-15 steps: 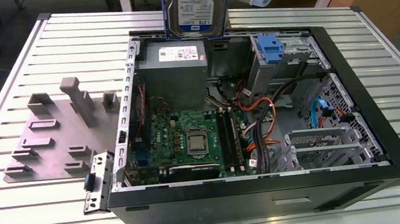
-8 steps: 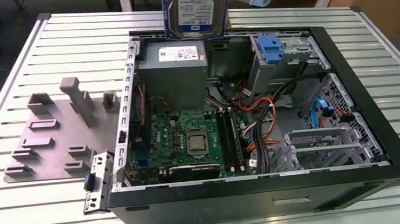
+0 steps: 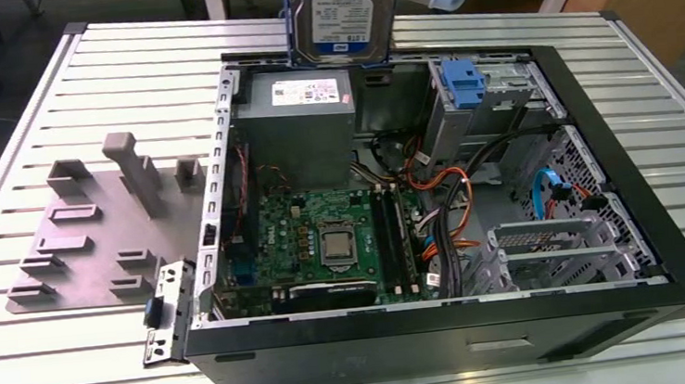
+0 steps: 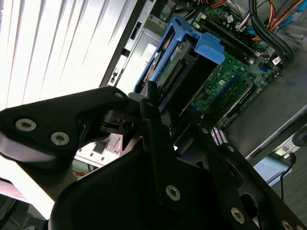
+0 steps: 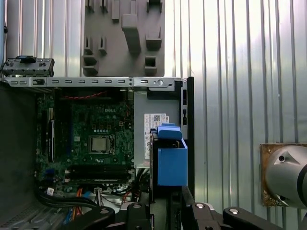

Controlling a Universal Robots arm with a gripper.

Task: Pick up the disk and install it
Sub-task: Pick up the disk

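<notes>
The gripper (image 5: 165, 209) was clamped on the disk (image 3: 345, 10), held upright above the far edge of the open computer case (image 3: 455, 342) in the exterior view, so pickup looked done, installation not yet.

Exterior view: even, diffuse room light; shadows faint; whole frame slightly soft. Second wrist view: counter (image 4: 43, 48) slats blown out to white glare; hand (image 4: 168, 108) near lens dark, little detail. First wrist view: computer case (image 5: 96, 82) interior dim, counter bright.
</notes>
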